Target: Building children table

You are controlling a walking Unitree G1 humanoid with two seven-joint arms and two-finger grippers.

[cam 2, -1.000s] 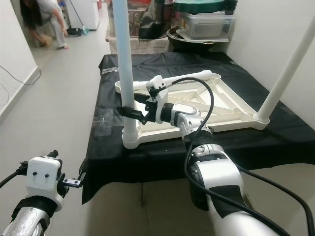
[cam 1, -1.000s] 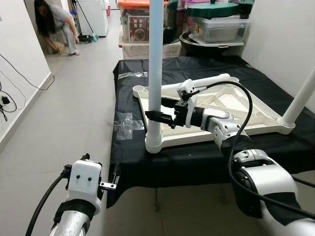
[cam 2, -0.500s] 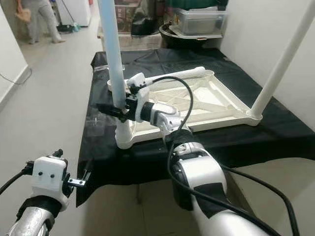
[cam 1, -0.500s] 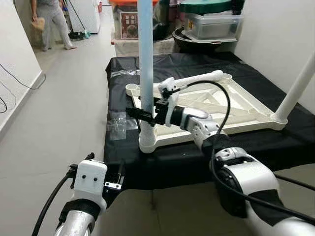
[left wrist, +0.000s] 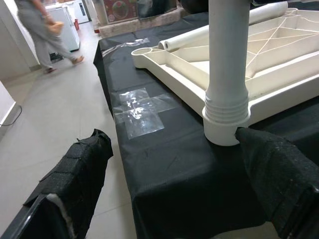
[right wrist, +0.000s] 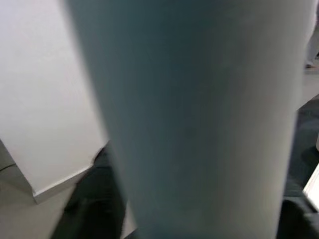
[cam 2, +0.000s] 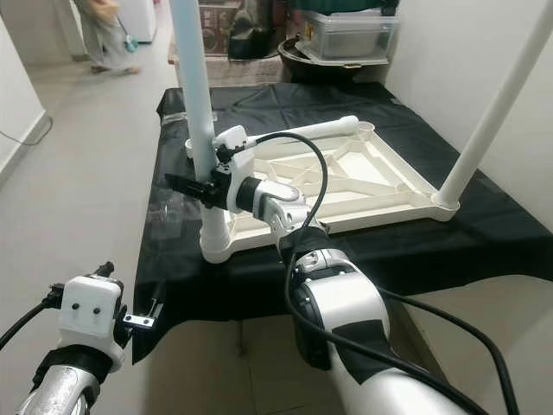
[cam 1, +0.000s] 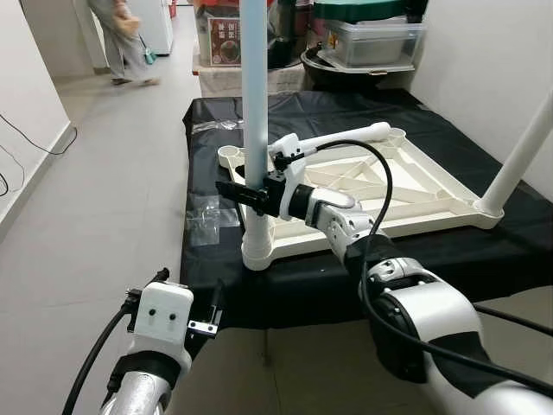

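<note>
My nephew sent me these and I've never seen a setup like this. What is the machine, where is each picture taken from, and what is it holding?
It is a humanoid robot with two silver and white arms, each ending in two long black fingers. Two pictures come from cameras in its head, looking down; the other two from cameras on its wrists.

On a table covered in black cloth lies an upside-down white tabletop. One pale blue leg stands upright in its near left corner socket, another white leg stands at the near right corner, and a third leg lies loose on the tabletop.

The right gripper has its jaws around the blue leg, which looms large in its wrist picture. The left gripper hangs low in front of the table, jaws open, holding nothing. A person walks in the background.
</note>
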